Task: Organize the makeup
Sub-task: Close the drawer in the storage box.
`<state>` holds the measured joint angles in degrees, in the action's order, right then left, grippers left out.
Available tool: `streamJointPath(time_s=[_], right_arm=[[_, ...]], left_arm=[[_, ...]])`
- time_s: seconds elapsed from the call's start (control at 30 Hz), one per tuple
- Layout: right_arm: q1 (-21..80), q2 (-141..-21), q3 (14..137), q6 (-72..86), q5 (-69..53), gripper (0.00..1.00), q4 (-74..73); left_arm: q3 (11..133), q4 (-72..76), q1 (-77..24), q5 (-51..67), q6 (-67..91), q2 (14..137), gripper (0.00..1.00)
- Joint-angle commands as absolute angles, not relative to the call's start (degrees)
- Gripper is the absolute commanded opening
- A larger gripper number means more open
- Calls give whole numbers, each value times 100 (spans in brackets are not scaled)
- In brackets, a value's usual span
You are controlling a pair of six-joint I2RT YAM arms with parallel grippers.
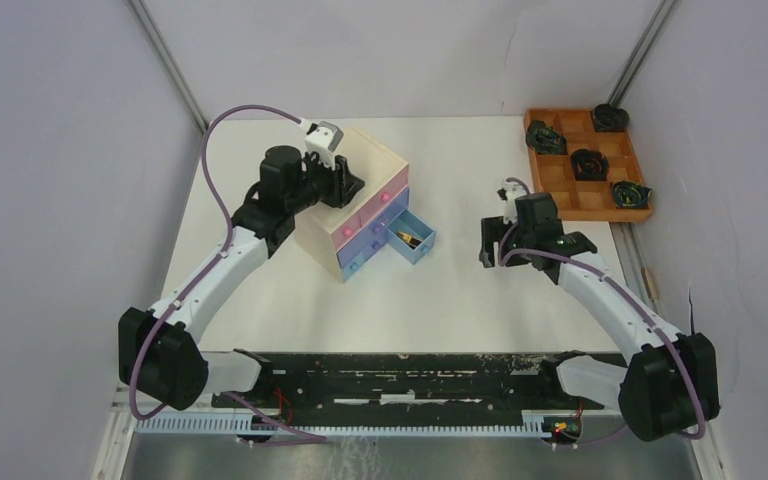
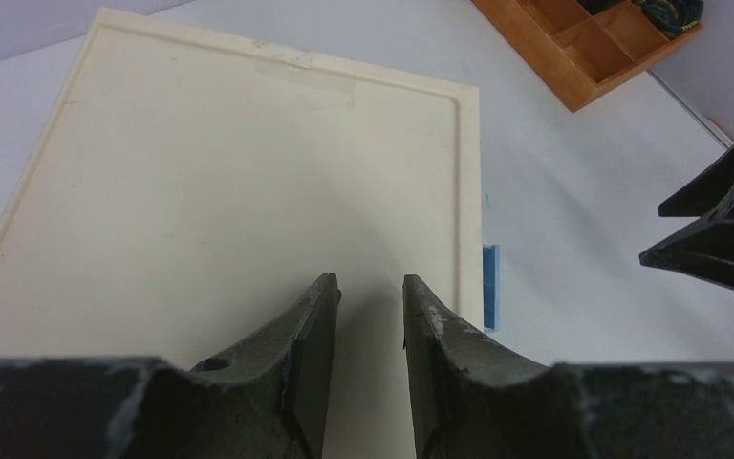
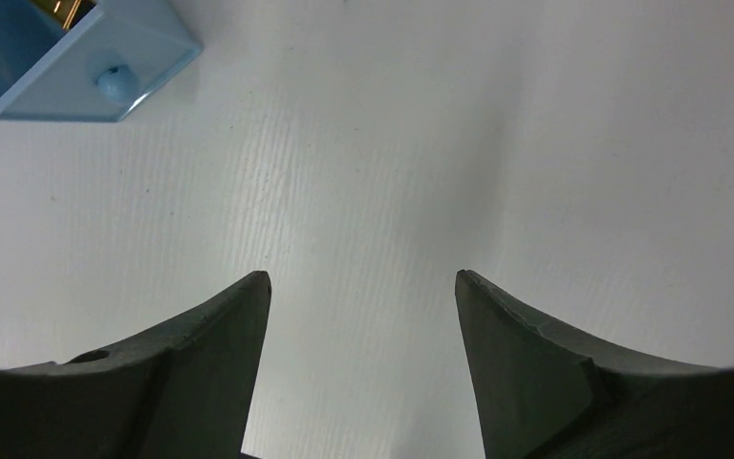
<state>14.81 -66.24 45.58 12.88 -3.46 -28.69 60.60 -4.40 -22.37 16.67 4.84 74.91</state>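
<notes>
Of the makeup I see only a gold tube (image 1: 412, 240) with something dark beside it, lying in the open blue drawer (image 1: 410, 238) of the pale wooden chest (image 1: 380, 160). The rest of the makeup is out of view. The tube's gold end shows at the top left of the right wrist view (image 3: 60, 10), inside the drawer (image 3: 76, 57). My left gripper (image 1: 345, 185) hovers over the chest's top (image 2: 248, 191), its jaws a narrow gap apart and empty (image 2: 371, 284). My right gripper (image 1: 487, 245) is wide open and empty over the bare table (image 3: 361, 279), right of the drawer.
An orange-brown wooden grid tray (image 1: 585, 160) with dark coiled objects stands at the back right; its corner shows in the left wrist view (image 2: 593, 43). The chest's other pink and blue drawers (image 1: 370, 215) are shut. White walls enclose the table.
</notes>
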Motion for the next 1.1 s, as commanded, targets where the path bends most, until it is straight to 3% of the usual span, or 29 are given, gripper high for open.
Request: streamJointPath(time_s=[0.0,0.3,0.57,0.8,1.07], right_arm=[[2031,-6873,4952,838,-428,78,-2740],[2936,-7532,5186,597,-203,78,-2743],[3713,-7909,5565,89,946,78,-3035],[3823,-8013,5575,267,2473,81,-3207],[3829,-7568,4818,898,2045,84,-2387]], left_arm=[[5770,-2024,-2238,1468,276,7942,40],[5776,-2030,-2239,1464,268,7935,41],[5752,-2034,-2234,1446,268,7979,41],[5748,-2030,-2241,1415,260,8000,41],[5731,-2030,-2250,1437,263,8018,41]])
